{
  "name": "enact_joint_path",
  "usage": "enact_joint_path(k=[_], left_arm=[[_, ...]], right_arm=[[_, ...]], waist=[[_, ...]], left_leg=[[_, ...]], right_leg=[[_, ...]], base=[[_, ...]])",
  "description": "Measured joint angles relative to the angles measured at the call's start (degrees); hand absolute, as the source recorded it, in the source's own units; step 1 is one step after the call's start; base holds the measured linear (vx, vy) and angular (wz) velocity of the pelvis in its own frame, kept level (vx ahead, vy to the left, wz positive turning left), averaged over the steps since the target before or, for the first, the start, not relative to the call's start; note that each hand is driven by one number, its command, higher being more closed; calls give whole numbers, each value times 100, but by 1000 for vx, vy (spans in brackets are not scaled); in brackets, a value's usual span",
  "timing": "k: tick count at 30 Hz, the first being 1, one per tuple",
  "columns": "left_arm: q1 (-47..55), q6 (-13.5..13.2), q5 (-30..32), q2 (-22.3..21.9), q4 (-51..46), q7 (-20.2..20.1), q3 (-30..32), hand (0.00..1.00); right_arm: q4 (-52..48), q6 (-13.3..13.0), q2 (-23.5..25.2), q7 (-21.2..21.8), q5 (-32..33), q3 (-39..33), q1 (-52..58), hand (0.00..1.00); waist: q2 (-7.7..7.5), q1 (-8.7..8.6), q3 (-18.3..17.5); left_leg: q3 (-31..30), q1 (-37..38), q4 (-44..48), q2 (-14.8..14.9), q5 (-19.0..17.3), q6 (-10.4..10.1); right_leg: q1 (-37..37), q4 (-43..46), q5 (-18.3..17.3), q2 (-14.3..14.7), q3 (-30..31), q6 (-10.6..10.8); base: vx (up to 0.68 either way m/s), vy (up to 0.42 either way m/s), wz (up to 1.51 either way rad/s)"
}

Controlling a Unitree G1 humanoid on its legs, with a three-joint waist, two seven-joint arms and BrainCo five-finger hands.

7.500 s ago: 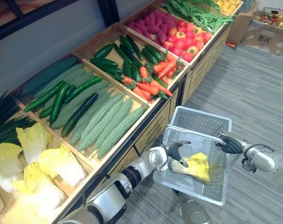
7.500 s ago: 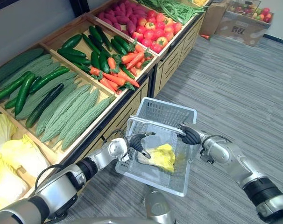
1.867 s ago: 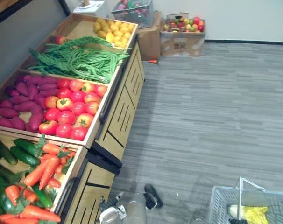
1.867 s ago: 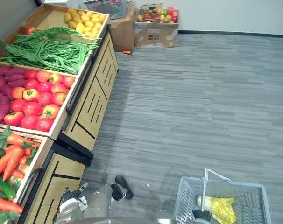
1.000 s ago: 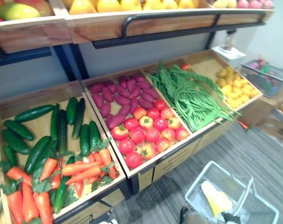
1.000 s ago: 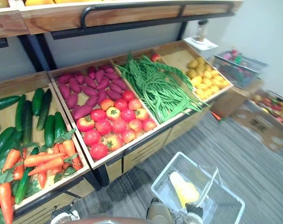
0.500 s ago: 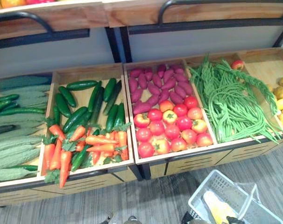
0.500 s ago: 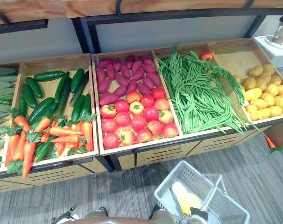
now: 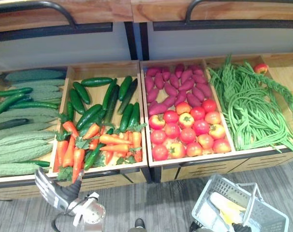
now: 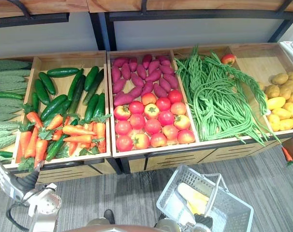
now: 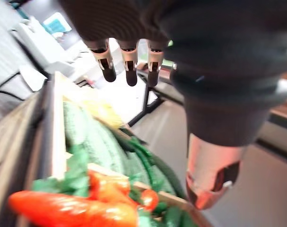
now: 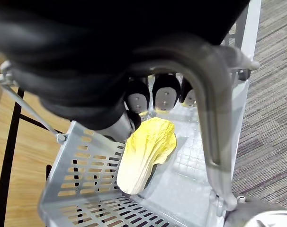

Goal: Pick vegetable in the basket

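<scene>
A grey plastic basket (image 10: 171,192) hangs low in front of the produce shelf, with a pale yellow cabbage (image 12: 146,153) lying inside it. My right hand (image 12: 155,97) is curled round the basket's handle (image 12: 207,109) and shows at the bottom edge (image 10: 203,221) of the eye views. My left hand (image 9: 57,189) is raised at the lower left, just below the front of the carrot bin, with straight fingers and nothing in it. In the left wrist view this hand (image 11: 210,71) points towards carrots (image 11: 72,208) and green gourds beyond them.
Wooden bins run left to right with bitter gourds (image 9: 21,150), cucumbers (image 9: 88,113) with carrots (image 9: 105,142), sweet potatoes (image 9: 168,84) with tomatoes (image 9: 187,133), green beans (image 10: 216,99) and potatoes (image 10: 282,101). An upper shelf with black rails overhangs them. Grey floor lies in front.
The camera has shifted slightly along the shelf. My left hand has risen into view at the lower left, near the carrot bin. The basket stays hanging from my right hand.
</scene>
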Motion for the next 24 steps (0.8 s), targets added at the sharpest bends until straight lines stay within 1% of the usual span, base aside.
enact_joint_path(k=[2, 3, 4, 5, 7, 8, 9, 11, 12, 13, 14, 16, 17, 18, 20, 22, 24], left_arm=[[2, -21, 129, 191, -280, -40, -119, 0], [14, -30, 162, 399, -484, -139, -239, 0], [38, -36, 190, 490, -538, -211, -275, 0], [88, -101, 319, 779, -655, -531, -362, 0], [125, -189, 363, 1108, -664, -887, -448, 0], [166, -208, 363, 1355, -658, -1237, -459, 0], [185, -230, 361, 1490, -645, -1483, -459, 0], [220, -255, 365, 2000, -513, -2177, -564, 0], [221, -255, 366, 2079, -485, -2309, -603, 0], [220, -272, 365, 2143, -433, -2543, -635, 0], [207, -275, 364, 2165, -344, -2928, -648, 0], [183, -274, 361, 2251, -238, -3241, -736, 0], [166, -266, 361, 2403, -133, -3509, -872, 0], [169, -262, 362, 2449, -95, -3665, -899, 0], [14, -252, 360, 2608, 265, -4131, -1108, 0], [-149, -240, 359, 2626, 510, -4387, -1183, 0], [-212, -236, 359, 2629, 537, -4578, -1308, 0]], right_arm=[[26, 0, -48, 3, -4, 112, -34, 100], [34, 0, -61, 4, -6, 112, -71, 100], [39, 0, -73, 9, -9, 114, -76, 100], [42, 1, -111, 47, -18, 128, -92, 100], [50, 1, -158, 100, -41, 150, -113, 100], [51, 2, -176, 120, -67, 157, -127, 100], [52, 3, -188, 147, -104, 157, -130, 100], [75, 3, -245, 249, -166, 156, -139, 100], [90, 3, -256, 266, -175, 154, -144, 100], [94, 3, -265, 301, -221, 148, -159, 100], [94, 3, -267, 365, -284, 145, -179, 100], [94, 4, -274, 443, -290, 134, -215, 100], [94, 5, -286, 481, -314, 133, -235, 100], [93, 6, -294, 487, -342, 133, -247, 100], [80, 17, -373, 517, -347, 131, -260, 100], [70, 30, -420, 567, -347, 101, -246, 100], [15, 67, -489, 587, -348, 100, -246, 100]], waist=[[1, 0, 0], [2, -9, 6], [2, -9, 8], [2, -10, 8], [2, -13, 9], [0, -16, 10], [-1, -16, 10], [-1, -16, 11], [-1, -15, 11], [-2, -16, 11], [-2, -17, 11], [5, -23, 15], [5, -15, 16], [5, -8, 16], [45, -22, 40], [57, -24, 49], [74, -13, 59]], left_leg=[[-9, -48, -33, -7, 11, -1], [-57, -103, -40, -16, 18, 1], [-62, -103, -46, -18, 18, 1], [-73, -99, -56, -22, 18, 1], [-81, -98, -61, -30, 17, 2], [-82, -96, -61, -34, 15, 2], [-82, -94, -61, -36, 15, 2], [-79, -88, -61, -39, 12, 4], [-78, -84, -60, -39, 11, 4], [-74, -82, -60, -39, 6, 8], [-56, -72, -60, -39, 3, 7], [-25, -62, -57, -37, 2, 6], [19, -63, -57, -36, 1, 7], [52, -63, -57, -35, 0, 7], [101, -53, -54, -36, -4, 11], [143, -43, -49, -34, -6, 8], [232, -67, -38, -29, -7, 6]], right_leg=[[-60, 0, -1, 3, 3, -1], [-89, -10, 0, 3, -7, -2], [-89, -14, 0, 4, -6, -2], [-86, -20, -1, 7, 9, -3], [-87, -32, -1, 6, 49, -4], [-87, -43, 0, 6, 75, -4], [-87, -50, 0, 6, 82, -5], [-81, -68, 1, 6, 103, -6], [-80, -68, 2, 6, 118, -7], [-82, -68, 2, 6, 154, -7], [-85, -73, 3, 6, 205, -8], [-95, -79, 17, 10, 240, -28], [-122, -79, 21, 11, 282, -32], [-145, -79, 28, 13, 325, -41], [-172, -82, 64, 15, 407, -83], [-189, -82, 75, 17, 464, -81], [-276, -81, 109, 25, 568, -82]], base=[[10, -6, 4], [24, -8, 10], [38, -8, 10], [43, -2, 2], [40, 0, 0], [0, 0, 0], [27, -8, -4], [0, 0, 0], [0, 0, 0], [-12, -9, -4], [-12, -7, -5], [-27, -10, -9], [-40, -13, -14], [-64, -17, -20], [-75, -17, -14], [-54, -12, -11], [-73, -21, -19]])
